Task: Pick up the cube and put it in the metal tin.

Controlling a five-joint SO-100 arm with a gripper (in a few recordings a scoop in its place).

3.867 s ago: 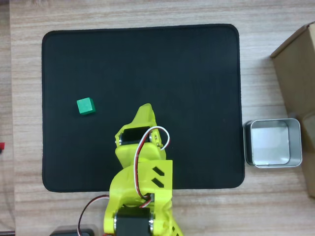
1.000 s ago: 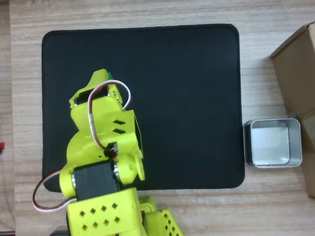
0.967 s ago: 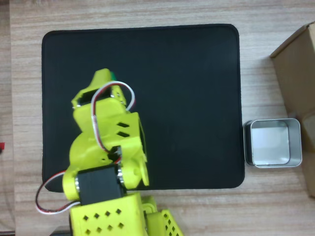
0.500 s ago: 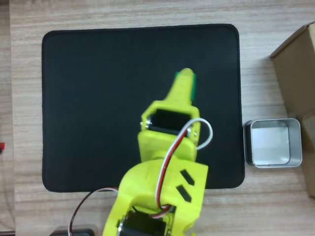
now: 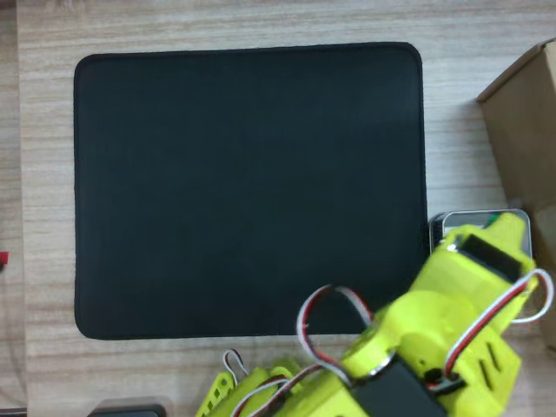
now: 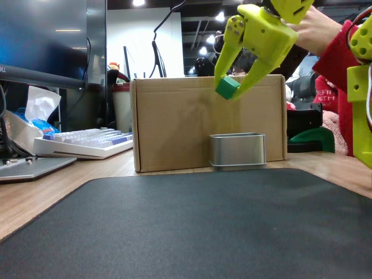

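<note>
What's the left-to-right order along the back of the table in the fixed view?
Tissue box → keyboard → cardboard box → metal tin, in front of that box's right part, with the tool holding the cube above the tin.

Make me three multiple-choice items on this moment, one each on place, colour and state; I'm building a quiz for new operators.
1. Where is the cube?
A. On the black mat
B. In the air above the metal tin
C. Inside the cardboard box
2. What colour is the cube?
A. Green
B. Red
C. Blue
3. What is the gripper doing?
A. Hanging open and empty
B. Resting on the mat
C. Shut on the cube

Key: 1 B, the fixed view shows the cube held clear above the tin's rim. 2 A, its faces are green against the cardboard box. 3 C, both yellow fingers press on the cube.
</note>
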